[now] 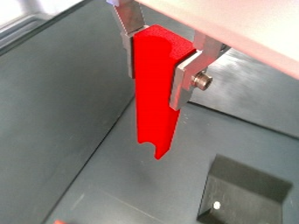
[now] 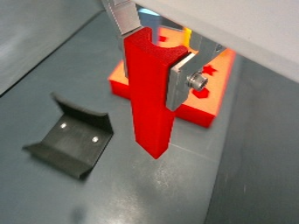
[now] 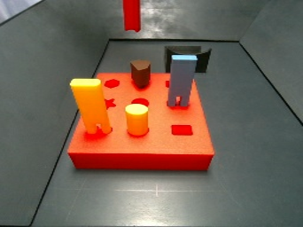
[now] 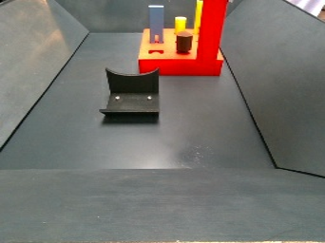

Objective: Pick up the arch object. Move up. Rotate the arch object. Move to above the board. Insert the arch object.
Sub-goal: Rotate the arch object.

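Observation:
My gripper [image 1: 155, 83] is shut on the arch object [image 1: 152, 105], a bright red tall slim block with a curved notch at its top end. It hangs upright between the silver fingers [image 1: 183, 83], well above the floor. In a wrist view the gripper [image 2: 152, 74] holds the arch object [image 2: 149, 105] beside the board [image 2: 201, 109], not over it. In a side view the arch object [image 3: 131, 13] shows high up behind the board [image 3: 142, 152]. In a side view the arch object [image 4: 210, 28] overlaps the board [image 4: 178, 65]. The gripper itself is out of both side views.
On the board stand an orange tall block [image 3: 88, 106], a yellow cylinder [image 3: 137, 119], a brown block [image 3: 141, 73] and a blue-grey two-legged block [image 3: 182, 80]. The dark fixture [image 4: 131, 95] sits on the floor near the board and also shows in a wrist view [image 2: 73, 138]. Sloped grey walls enclose the floor.

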